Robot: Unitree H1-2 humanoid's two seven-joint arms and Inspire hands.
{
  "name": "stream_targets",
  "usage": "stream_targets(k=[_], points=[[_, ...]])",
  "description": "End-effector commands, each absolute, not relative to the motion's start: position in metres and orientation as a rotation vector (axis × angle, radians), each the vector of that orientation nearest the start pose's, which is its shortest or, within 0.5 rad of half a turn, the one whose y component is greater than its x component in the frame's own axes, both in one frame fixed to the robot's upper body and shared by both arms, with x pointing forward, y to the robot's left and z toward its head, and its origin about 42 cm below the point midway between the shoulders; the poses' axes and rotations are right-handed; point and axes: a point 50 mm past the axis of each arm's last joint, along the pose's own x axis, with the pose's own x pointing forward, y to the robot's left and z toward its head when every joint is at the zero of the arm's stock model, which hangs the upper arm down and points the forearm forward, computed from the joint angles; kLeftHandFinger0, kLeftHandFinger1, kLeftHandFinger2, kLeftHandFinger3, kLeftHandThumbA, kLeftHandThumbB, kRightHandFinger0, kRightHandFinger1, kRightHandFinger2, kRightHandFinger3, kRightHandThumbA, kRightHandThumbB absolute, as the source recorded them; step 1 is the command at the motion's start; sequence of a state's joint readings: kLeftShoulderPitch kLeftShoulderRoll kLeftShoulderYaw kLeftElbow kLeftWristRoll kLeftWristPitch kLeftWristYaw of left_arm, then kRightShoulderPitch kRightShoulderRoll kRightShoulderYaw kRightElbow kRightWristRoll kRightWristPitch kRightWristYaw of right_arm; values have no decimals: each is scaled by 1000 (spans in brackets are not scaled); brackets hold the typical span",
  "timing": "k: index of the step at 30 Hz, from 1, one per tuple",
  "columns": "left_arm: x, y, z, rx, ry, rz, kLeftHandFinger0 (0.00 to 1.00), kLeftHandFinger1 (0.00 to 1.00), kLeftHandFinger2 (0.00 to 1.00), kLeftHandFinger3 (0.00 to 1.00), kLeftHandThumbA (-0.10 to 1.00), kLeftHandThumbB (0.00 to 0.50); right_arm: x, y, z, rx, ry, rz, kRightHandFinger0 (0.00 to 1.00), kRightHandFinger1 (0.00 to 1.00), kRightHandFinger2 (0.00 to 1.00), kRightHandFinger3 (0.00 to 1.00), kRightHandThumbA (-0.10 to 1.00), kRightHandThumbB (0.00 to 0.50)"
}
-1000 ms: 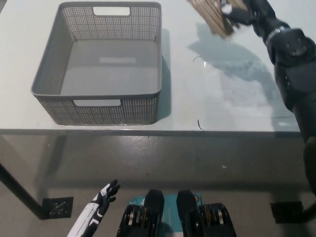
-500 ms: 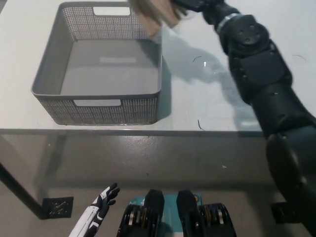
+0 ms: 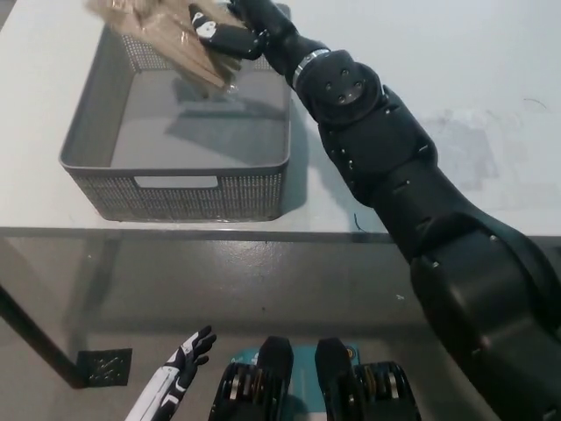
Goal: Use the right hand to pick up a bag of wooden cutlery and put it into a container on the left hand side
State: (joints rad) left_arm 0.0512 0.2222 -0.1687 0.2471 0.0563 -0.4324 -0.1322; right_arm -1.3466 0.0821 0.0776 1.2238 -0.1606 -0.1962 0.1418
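So the right robot hand (image 3: 230,31) has swung left, gripping the cutlery bag (image 3: 162,35) over the grey basket (image 3: 175,164); I'd say dropping it is next. The left robot hand (image 3: 180,373) rests open down low.

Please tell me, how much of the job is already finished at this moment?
Done: the bag of wooden cutlery is lifted, gripped in the right hand. In hand: it hangs over the far end of the grey container, not inside yet. Left: lower it and release it; the container's floor is bare. The left hand rests idle at the lower left.
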Motion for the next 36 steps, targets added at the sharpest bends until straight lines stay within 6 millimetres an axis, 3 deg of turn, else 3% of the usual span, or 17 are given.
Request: stream_targets(k=[1, 4, 7, 13, 19, 21, 26, 27, 29, 30, 32, 33, 36], points=[[253, 243, 53, 270, -170, -370, 1000, 1000, 1000, 1000, 1000, 442, 563, -8, 401, -490, -350, 629, 1000, 1000, 1000, 1000, 708, 483], [253, 243, 54, 280, -171, -379, 1000, 1000, 1000, 1000, 1000, 448, 565, -17, 397, -575, -350, 628, 1000, 1000, 1000, 1000, 848, 496], [255, 243, 54, 275, -171, -384, 1000, 1000, 1000, 1000, 1000, 446, 568, -26, 398, -599, -378, 601, 1000, 1000, 1000, 1000, 858, 496], [254, 242, 53, 275, -167, -389, 1000, 1000, 1000, 1000, 1000, 446, 571, -43, 403, -628, -388, 573, 1000, 1000, 1000, 1000, 1000, 500], [254, 241, 52, 282, -164, -394, 1000, 1000, 1000, 1000, 1000, 443, 564, -83, 419, -483, -453, 527, 1000, 1000, 1000, 1000, 1000, 500], [254, 244, 52, 288, -162, -396, 1000, 1000, 1000, 1000, 1000, 443, 558, -106, 422, -426, -493, 516, 1000, 1000, 1000, 1000, 1000, 500], [252, 245, 50, 283, -153, -396, 1000, 1000, 1000, 1000, 1000, 439, 531, -154, 430, -279, -546, 482, 1000, 1000, 1000, 1000, 976, 484], [252, 245, 50, 289, -155, -394, 1000, 1000, 1000, 1000, 1000, 442, 518, -174, 434, -244, -582, 473, 1000, 1000, 1000, 1000, 941, 460], [253, 246, 51, 289, -156, -393, 1000, 1000, 1000, 1000, 1000, 439, 505, -191, 434, -226, -604, 463, 1000, 1000, 1000, 1000, 918, 468], [253, 246, 51, 290, -155, -392, 1000, 1000, 1000, 1000, 1000, 434, 493, -206, 433, -213, -614, 448, 1000, 1000, 1000, 1000, 896, 500], [254, 247, 51, 291, -154, -391, 1000, 1000, 1000, 1000, 1000, 435, 480, -219, 432, -228, -633, 434, 1000, 1000, 1000, 1000, 913, 500], [253, 248, 50, 288, -151, -387, 1000, 1000, 1000, 1000, 1000, 444, 464, -236, 426, -205, -659, 422, 1000, 1000, 1000, 1000, 862, 500], [251, 252, 48, 290, -142, -379, 1000, 1000, 1000, 1000, 1000, 455, 430, -260, 411, -182, -691, 406, 1000, 1000, 1000, 1000, 823, 500]])
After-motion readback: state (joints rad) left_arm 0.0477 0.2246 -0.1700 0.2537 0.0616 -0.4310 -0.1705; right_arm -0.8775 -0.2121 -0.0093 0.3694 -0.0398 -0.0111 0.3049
